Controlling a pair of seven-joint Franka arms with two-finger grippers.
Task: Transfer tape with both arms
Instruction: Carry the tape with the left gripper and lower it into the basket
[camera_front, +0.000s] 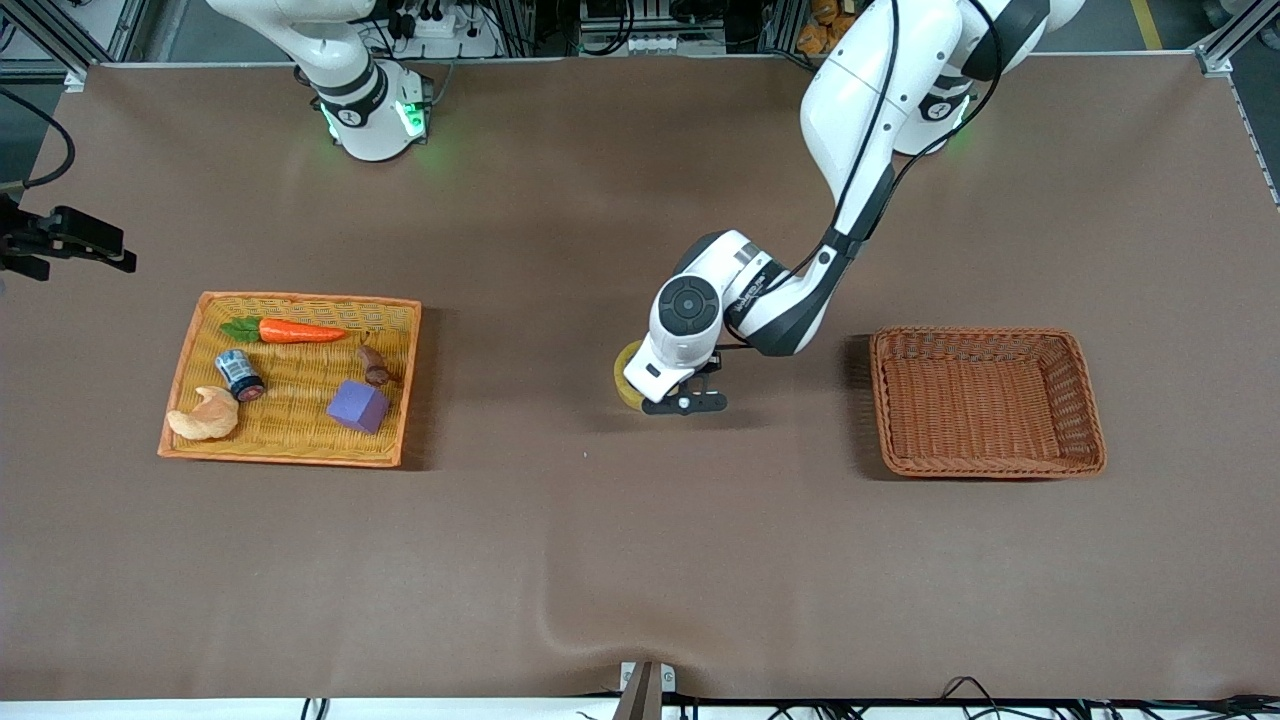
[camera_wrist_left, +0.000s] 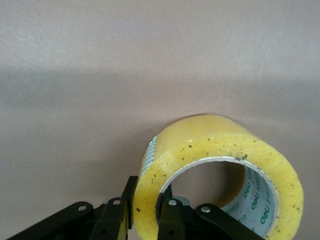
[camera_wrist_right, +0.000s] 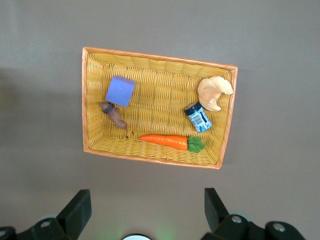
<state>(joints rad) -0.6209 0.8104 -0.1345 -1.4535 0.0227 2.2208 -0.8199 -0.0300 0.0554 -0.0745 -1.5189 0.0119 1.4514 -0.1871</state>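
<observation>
The tape (camera_front: 627, 377), a yellowish roll with a grey-white core, lies flat at the middle of the table. I cannot tell whether it touches the cloth. My left gripper (camera_front: 684, 401) is down beside it and shut on the tape's wall (camera_wrist_left: 220, 145). In the left wrist view my left gripper (camera_wrist_left: 148, 194) has one finger outside the ring and one inside it. My right gripper (camera_wrist_right: 147, 205) is open and empty, high over the yellow basket (camera_wrist_right: 150, 56). It is at the left edge of the front view.
The yellow basket (camera_front: 300, 298) near the right arm's end holds a carrot (camera_front: 300, 331), a blue-labelled can (camera_front: 240, 374), a croissant (camera_front: 205, 415), a purple cube (camera_front: 358, 406) and a brown piece (camera_front: 374, 365). An empty brown basket (camera_front: 990, 335) sits toward the left arm's end.
</observation>
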